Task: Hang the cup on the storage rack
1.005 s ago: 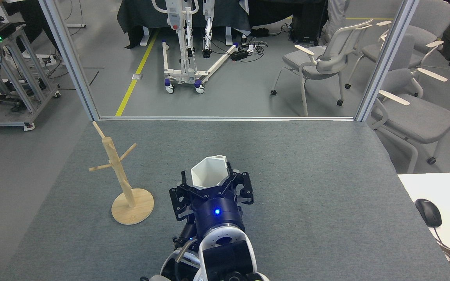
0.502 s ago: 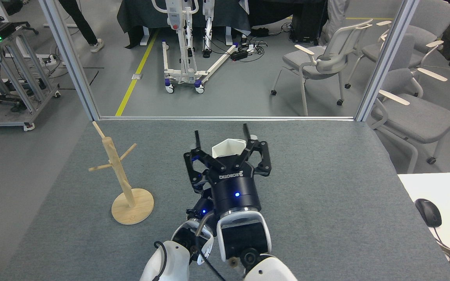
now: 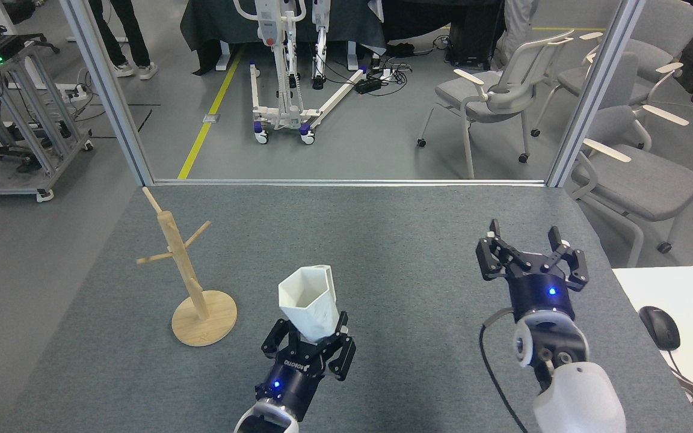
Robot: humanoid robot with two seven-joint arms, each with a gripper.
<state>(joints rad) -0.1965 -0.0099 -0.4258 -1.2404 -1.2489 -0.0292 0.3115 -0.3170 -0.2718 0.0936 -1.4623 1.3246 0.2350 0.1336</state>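
cup, white, faceted w/ hexagonal rim, sits pinched in the left gripper, which comes up from the near edge of the grey felt-covered table, a bit left of centre. fingers clamp the cup's narrow base; rim opening tilts up and toward the left. cup is lifted, not resting on the table. handle not clearly visible from this angle.

storage rack, light wood mug tree w/ round disc base, upright post and thin angled pegs, stands on the table's left side, near the left edge, left of the cup and apart from it. no cup on any peg.

right gripper is over the table's right side, near the right edge, well apart from the cup. its fingers are spread wide, nothing between them, tips pointing toward the far edge.

beyond the far edge: metal frame posts, grey office chairs on the right, a white wheeled lift frame on the floor, yellow floor line. a person's legs show at far left top. white desk w/ black mouse and keyboard corner sits past the table's right near corner.
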